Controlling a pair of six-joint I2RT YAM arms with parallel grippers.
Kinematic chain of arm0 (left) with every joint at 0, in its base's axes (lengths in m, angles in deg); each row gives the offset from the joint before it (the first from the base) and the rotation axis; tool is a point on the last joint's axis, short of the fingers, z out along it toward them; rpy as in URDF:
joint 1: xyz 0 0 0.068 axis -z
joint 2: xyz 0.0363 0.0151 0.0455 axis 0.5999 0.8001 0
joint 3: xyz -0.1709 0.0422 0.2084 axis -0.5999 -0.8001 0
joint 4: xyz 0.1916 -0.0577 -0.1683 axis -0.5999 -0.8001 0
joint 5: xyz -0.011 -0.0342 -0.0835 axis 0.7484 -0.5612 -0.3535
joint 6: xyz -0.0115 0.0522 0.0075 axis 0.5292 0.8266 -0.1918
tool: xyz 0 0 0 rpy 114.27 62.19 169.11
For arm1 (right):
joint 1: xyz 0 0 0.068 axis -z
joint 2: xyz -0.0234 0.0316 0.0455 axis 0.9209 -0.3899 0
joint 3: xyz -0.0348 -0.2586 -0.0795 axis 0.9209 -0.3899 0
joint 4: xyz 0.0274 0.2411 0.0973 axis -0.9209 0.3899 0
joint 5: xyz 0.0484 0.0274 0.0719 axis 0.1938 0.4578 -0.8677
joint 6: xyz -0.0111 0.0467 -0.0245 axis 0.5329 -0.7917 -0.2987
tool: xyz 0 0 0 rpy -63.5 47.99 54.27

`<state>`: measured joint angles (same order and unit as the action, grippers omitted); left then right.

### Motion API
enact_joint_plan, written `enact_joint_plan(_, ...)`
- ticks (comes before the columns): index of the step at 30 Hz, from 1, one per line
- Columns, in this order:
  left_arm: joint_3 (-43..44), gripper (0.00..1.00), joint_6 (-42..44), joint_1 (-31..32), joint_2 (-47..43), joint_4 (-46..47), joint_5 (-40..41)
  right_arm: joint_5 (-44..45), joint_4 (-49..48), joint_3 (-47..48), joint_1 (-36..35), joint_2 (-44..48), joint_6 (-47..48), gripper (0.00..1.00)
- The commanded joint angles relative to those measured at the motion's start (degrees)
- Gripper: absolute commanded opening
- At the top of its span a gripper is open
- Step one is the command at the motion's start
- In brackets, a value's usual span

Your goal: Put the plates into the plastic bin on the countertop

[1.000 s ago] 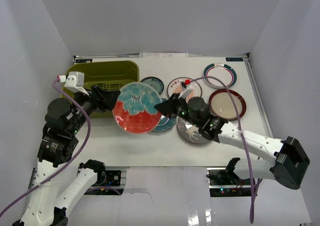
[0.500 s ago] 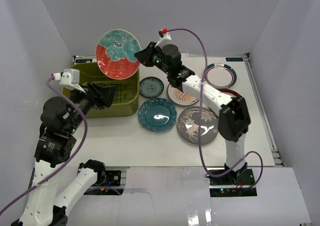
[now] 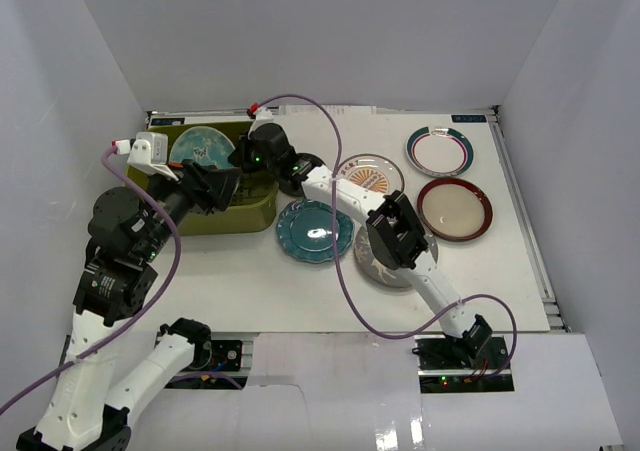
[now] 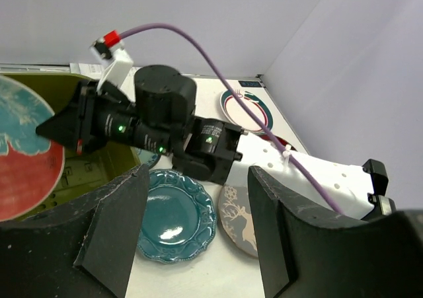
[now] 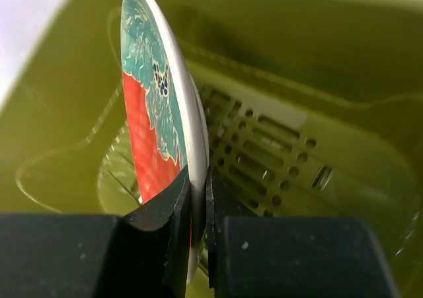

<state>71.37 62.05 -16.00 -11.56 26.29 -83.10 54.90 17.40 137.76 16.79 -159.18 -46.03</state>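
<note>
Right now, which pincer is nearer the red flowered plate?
Right pincer, gripping the plate by its rim inside the bin. Left pincer hangs open beside it, not touching.

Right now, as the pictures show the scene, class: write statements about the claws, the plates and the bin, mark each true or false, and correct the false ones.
1. The right claw is shut on the rim of the red-and-teal plate. True.
2. That plate lies flat on the countertop. False: it is held on edge inside the olive-green bin.
3. The left claw grips a plate. False: it is open and empty, beside the bin.
4. The plain teal plate lies on the countertop, outside the bin. True.
</note>
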Motion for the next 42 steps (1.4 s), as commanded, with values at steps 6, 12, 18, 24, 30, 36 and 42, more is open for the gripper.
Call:
enact_joint_plan(6, -1.2, 0.72, -0.8, 0.3, -0.1, 1.3, -0.5, 6.7, -11.5, -1.2, -2.4, 5.1, 1.4, 0.13)
enact_joint_plan(12, -1.7, 0.72, -1.2, 0.3, -0.1, 1.2, -1.0, 9.7, -10.6, -5.1, -3.4, 6.6, 3.4, 0.44)
enact_joint_plan(18, -2.2, 0.71, -1.8, 0.3, -0.1, 0.8, -1.4, 11.4, -11.2, -8.9, -4.1, 8.7, 5.2, 0.60)
enact_joint_plan(24, -3.7, 0.72, -3.6, 0.4, -0.8, -2.0, -2.3, 11.9, -12.3, -10.3, -4.5, 11.6, 6.9, 0.78)
enact_joint_plan(30, -9.3, 0.72, -11.3, 0.4, -1.3, -3.6, -7.7, 12.1, -14.5, -19.8, -3.3, 23.2, 8.2, 0.80)
enact_joint_plan(36, -22.6, 0.79, -24.4, 1.1, 3.5, 14.6, -28.4, 14.4, -14.6, -52.6, 4.0, 52.0, 8.6, 0.45)
enact_joint_plan(42, -31.8, 0.84, -34.3, 23.1, 19.2, 31.6, -15.1, 12.2, -7.0, -80.0, 13.4, 82.2, 6.0, 0.27)
